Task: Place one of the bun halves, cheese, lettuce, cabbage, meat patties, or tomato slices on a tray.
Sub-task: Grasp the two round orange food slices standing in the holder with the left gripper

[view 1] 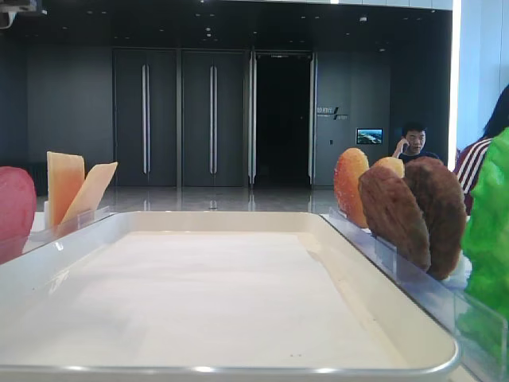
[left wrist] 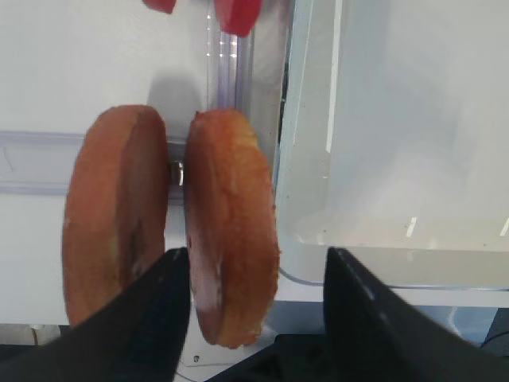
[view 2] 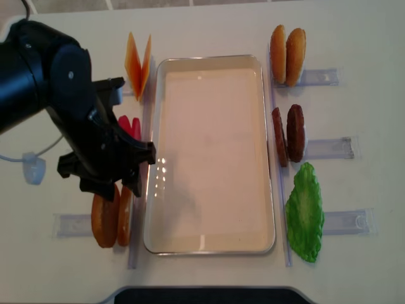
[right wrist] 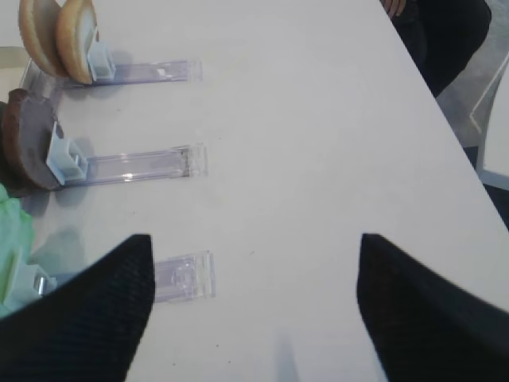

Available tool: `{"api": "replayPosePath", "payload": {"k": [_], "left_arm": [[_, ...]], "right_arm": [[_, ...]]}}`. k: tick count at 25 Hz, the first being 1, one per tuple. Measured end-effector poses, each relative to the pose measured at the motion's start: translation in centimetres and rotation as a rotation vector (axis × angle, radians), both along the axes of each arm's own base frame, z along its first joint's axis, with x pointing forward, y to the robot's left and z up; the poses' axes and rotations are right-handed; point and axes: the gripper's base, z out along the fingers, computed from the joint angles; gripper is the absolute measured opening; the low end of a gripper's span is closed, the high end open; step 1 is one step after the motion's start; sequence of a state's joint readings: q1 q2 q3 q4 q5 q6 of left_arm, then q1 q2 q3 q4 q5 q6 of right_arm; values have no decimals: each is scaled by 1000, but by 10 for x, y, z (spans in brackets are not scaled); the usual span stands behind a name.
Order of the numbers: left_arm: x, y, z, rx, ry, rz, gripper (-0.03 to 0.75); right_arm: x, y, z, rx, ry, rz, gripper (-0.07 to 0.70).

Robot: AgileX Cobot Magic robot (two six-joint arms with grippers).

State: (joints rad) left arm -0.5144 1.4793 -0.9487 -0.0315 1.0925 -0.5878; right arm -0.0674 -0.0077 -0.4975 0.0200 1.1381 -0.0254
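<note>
Two bun halves stand on edge in a clear rack left of the cream tray. My left gripper is open and straddles the bun half nearer the tray. Its left finger sits between the two halves, and a gap shows between the bun and its right finger. The other bun half stands just outside the left finger. From above, the left gripper is in view. My right gripper hangs open over bare table, holding nothing. The tray floor holds no food.
Tomato slices and cheese stand in racks left of the tray. On its right are two more bun halves, meat patties and lettuce. Clear racks stick out onto the table. People sit beyond the far edge.
</note>
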Motion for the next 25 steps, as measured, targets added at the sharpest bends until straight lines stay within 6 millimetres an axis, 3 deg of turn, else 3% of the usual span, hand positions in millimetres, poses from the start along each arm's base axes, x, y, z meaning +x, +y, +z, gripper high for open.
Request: {"api": "replayPosePath", "payload": {"k": [21, 25], "left_arm": [[12, -6, -29, 41, 71, -18, 411], [12, -7, -29, 41, 72, -34, 363]], "right_arm": [[0, 0, 0, 0, 0, 0, 533], [0, 0, 0, 0, 0, 0, 533]]}}
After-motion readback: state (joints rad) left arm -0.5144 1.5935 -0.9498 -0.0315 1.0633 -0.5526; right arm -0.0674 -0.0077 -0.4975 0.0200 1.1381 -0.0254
